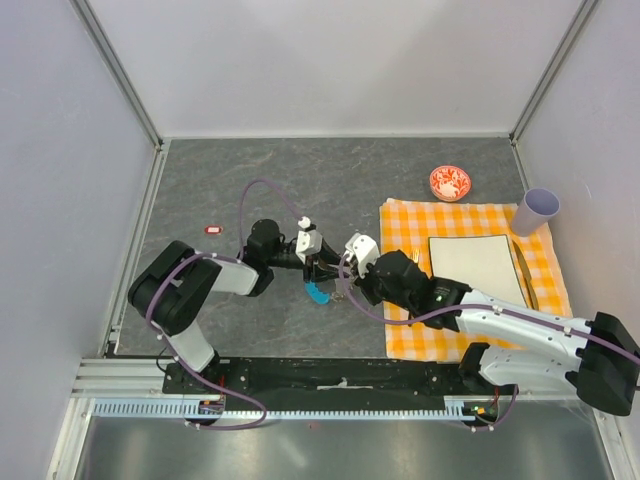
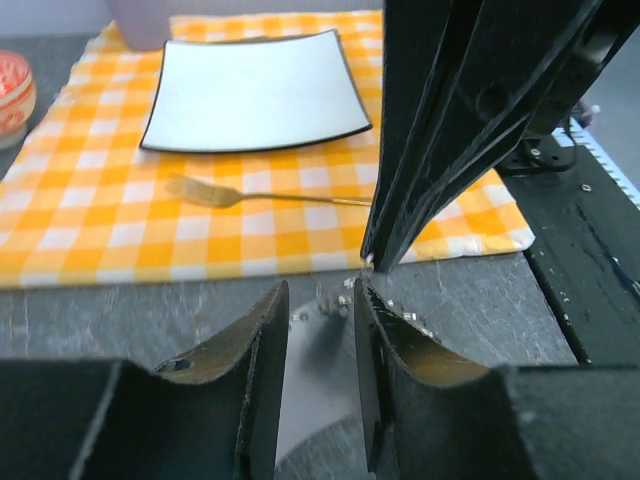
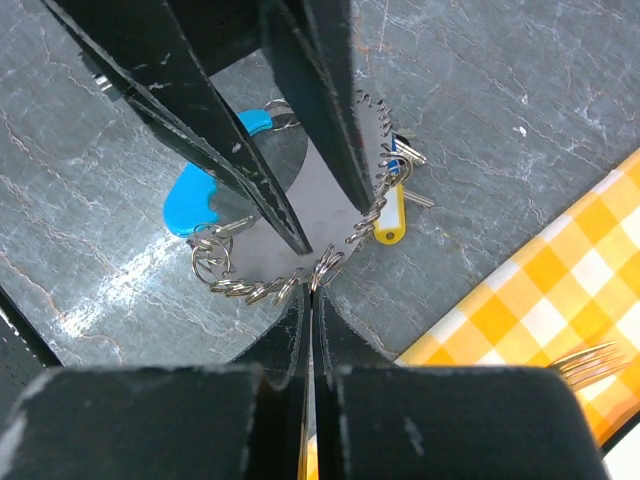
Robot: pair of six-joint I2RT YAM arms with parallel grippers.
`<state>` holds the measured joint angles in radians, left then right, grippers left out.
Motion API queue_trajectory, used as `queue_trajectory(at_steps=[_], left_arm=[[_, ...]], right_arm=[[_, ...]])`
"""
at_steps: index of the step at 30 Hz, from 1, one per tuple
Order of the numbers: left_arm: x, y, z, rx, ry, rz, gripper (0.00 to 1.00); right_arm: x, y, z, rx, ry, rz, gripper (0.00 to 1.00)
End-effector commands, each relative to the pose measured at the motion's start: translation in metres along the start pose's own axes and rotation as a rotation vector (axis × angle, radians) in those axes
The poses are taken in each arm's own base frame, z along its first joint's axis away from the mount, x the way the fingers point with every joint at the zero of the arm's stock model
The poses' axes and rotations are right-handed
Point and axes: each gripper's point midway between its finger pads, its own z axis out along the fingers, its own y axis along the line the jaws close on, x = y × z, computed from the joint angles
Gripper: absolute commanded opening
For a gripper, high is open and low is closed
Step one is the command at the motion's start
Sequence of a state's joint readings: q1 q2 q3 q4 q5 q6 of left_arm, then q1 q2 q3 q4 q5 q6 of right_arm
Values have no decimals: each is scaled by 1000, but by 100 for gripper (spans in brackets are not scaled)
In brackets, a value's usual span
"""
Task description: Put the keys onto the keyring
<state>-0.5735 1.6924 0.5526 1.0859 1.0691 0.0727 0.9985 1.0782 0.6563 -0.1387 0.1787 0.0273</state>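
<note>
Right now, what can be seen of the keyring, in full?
The keyring is a flat grey piece edged with small metal rings, held up above the grey table. A curved bright blue strap sits on one side, a yellow tag and small keys on the other. The shut right claw seems to pinch the rings between them; the open left claw reaches in sideways over the grey piece.

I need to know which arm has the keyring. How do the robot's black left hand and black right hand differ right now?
The left hand stands open, fingers apart; the right hand is shut, fingers pressed together. The right hand pinches a small metal ring on the edge of the flat grey keyring; the left hand grips nothing. Both are black and two-fingered, with tips at the keyring, close together.
</note>
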Motion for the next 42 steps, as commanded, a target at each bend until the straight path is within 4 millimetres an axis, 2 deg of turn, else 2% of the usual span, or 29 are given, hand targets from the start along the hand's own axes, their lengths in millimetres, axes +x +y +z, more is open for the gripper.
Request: queue_trajectory(at_steps=[1, 3, 4, 6, 8, 9, 10, 11, 19, 22, 26, 29, 32, 34, 35, 37, 38, 39, 40, 41, 42], left_arm=[[-16, -14, 8, 217, -33, 127, 40], [-16, -13, 10, 254, -25, 126, 40], [-7, -16, 9, 280, -2, 95, 40], [-5, -15, 10, 302, 12, 94, 40], [6, -18, 8, 320, 44, 68, 40], [4, -14, 10, 324, 47, 83, 40], [15, -19, 8, 361, 78, 35, 39], [10, -14, 10, 368, 75, 53, 38], [15, -15, 12, 386, 84, 46, 34], [15, -14, 12, 383, 94, 45, 27], [11, -16, 13, 390, 88, 49, 8], [7, -18, 12, 391, 85, 52, 2], [-2, -20, 10, 386, 81, 68, 2], [-5, -14, 10, 342, 106, 86, 2], [-7, -12, 10, 305, 131, 11, 2], [-12, 8, 10, 158, 153, 36, 2], [-14, 10, 8, 104, 160, -39, 2], [-18, 19, 6, 28, 163, -32, 2], [-20, 13, 2, -3, 155, -39, 2], [-34, 17, 2, -44, 113, -43, 2], [-37, 21, -1, -99, 106, -50, 2]], right_arm=[[-33, 1, -1, -21, -73, -46, 0], [-34, 3, -1, -25, -75, -52, 0], [-33, 2, -1, -22, -70, -53, 0], [-36, 2, -1, -22, -76, -57, 0], [-37, 2, -1, -28, -80, -61, 0], [-38, 2, -2, -28, -80, -64, 0], [-39, 3, -2, -32, -83, -64, 0], [-38, 3, -1, -34, -81, -65, 0], [-40, 4, -3, -40, -90, -58, 0], [-40, 5, -4, -42, -90, -58, 0], [-41, 4, -4, -39, -93, -54, 0], [-41, 4, -5, -39, -95, -51, 0], [-39, 4, -5, -39, -90, -44, 0], [-41, 4, -6, -36, -96, -36, 0], [-43, 4, -7, -34, -99, -24, 0], [-44, 2, -9, -21, -103, -12, 0], [-44, 1, -9, -16, -101, 14, 0], [-44, 1, -9, -12, -100, 22, 0], [-44, 0, -10, -3, -103, 30, 0], [-43, -1, -10, 1, -100, 40, 0], [-42, 0, -10, 1, -99, 50, 0]])
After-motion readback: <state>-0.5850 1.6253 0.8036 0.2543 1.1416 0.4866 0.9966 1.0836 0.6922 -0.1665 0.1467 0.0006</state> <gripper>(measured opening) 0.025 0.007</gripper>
